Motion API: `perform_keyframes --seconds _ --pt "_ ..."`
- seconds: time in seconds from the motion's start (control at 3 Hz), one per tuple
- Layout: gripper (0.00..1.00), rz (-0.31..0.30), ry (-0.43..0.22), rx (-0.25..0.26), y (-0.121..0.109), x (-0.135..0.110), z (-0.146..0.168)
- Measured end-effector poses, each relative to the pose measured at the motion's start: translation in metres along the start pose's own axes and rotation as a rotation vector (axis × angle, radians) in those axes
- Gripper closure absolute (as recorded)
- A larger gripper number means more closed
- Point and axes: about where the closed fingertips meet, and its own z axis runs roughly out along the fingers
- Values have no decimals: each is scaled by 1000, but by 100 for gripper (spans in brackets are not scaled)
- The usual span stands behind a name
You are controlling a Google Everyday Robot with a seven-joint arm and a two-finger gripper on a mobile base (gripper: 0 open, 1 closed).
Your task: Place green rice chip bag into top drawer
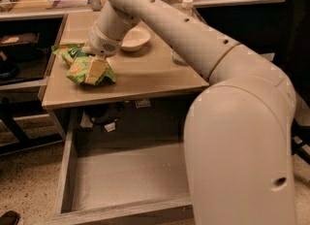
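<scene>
The green rice chip bag (77, 69) lies crumpled on the left part of the wooden table top (145, 81). My gripper (95, 62) reaches down from the wrist (104, 44) onto the bag's top side, touching it. The top drawer (65, 170) is pulled out below the table's front edge, and its grey floor (126, 175) is bare. My large white arm crosses the right half of the view and hides the drawer's right side.
A white bowl (135, 39) sits on the table just behind the wrist. A clear plastic bottle (186, 7) stands behind the arm at the right. Shelves with clutter run along the back and left. A speckled floor lies to the left of the drawer.
</scene>
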Motion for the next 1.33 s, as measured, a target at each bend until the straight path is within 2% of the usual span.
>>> perform_keyframes --seconds 0.33,0.67,1.0,1.33 --pt "100 36 -36 30 34 6 7" --pt "100 38 -33 25 36 6 8" --pt "100 76 -4 1 58 2 1" --pt "100 108 32 4 88 -8 -14"
